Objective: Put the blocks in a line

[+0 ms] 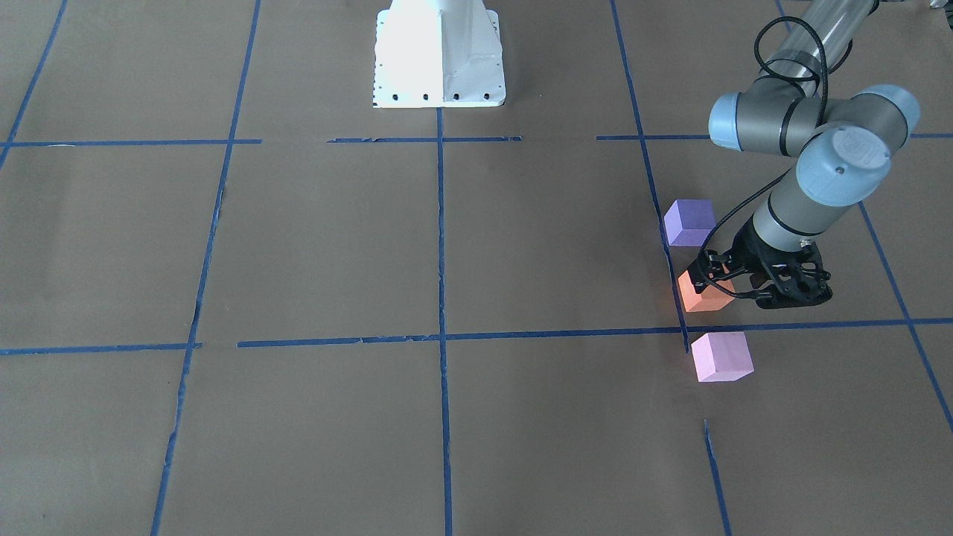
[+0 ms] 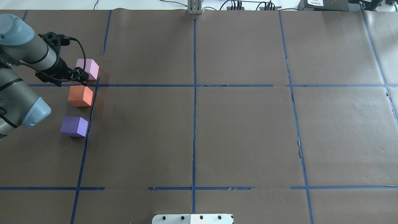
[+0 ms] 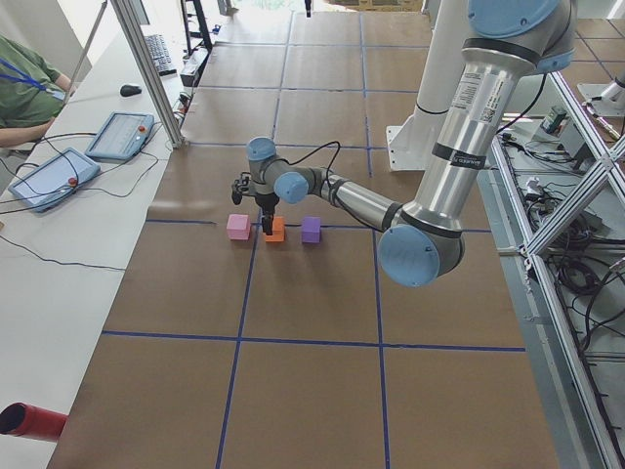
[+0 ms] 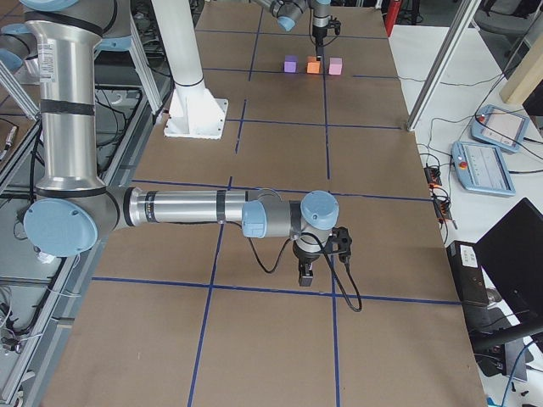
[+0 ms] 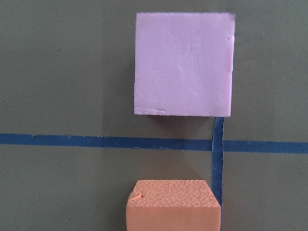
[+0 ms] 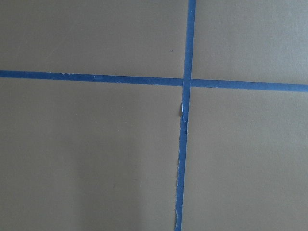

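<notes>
Three foam blocks stand in a row along a blue tape line: a pale pink block (image 2: pixel 88 68), an orange block (image 2: pixel 80 95) and a violet-blue block (image 2: pixel 74 126). They are spaced apart and do not touch. My left gripper (image 2: pixel 81 78) hangs just above the orange block's far edge, between it and the pink block, and looks open and empty. In the front-facing view the gripper (image 1: pixel 711 277) overlaps the orange block (image 1: pixel 703 296). The left wrist view shows the pink block (image 5: pixel 183 65) and the orange block's top (image 5: pixel 173 195), no fingers. My right gripper (image 4: pixel 305 273) shows only in the right side view; it is empty, but I cannot tell whether it is open or closed.
Brown paper with blue tape grid lines (image 2: pixel 194 109) covers the table. The white robot base (image 1: pixel 439 52) stands at the table's middle edge. Tablets and cables (image 3: pixel 59 176) lie on a side bench, beside an operator (image 3: pixel 24 83).
</notes>
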Available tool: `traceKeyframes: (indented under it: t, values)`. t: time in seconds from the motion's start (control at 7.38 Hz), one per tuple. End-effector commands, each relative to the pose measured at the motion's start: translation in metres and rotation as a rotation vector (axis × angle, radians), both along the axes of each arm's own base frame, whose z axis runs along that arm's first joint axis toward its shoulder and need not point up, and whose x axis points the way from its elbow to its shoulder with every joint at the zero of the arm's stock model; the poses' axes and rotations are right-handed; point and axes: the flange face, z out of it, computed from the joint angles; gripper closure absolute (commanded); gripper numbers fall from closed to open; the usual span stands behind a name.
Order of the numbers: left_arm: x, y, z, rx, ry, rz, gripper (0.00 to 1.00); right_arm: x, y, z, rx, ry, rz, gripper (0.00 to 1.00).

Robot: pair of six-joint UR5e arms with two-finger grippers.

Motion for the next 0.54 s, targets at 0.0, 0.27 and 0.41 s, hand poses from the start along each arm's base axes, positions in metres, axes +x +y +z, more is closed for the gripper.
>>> traceKeyframes:
  t: [0.0,0.27,0.41]
  values:
    - [-0.043,0.001,-0.036,0.119,0.016,0.015,0.0,0.0,0.0,0.001,-0.002,0.0,0.001,0.0]
    - [-0.136,-0.024,-0.038,0.107,-0.075,-0.018,0.0,0.0,0.0,0.0,0.0,0.0,0.001,0.0]
    - [-0.18,-0.028,-0.023,0.101,-0.101,-0.019,0.0,0.0,-0.001,-0.001,0.001,0.0,0.001,0.0]
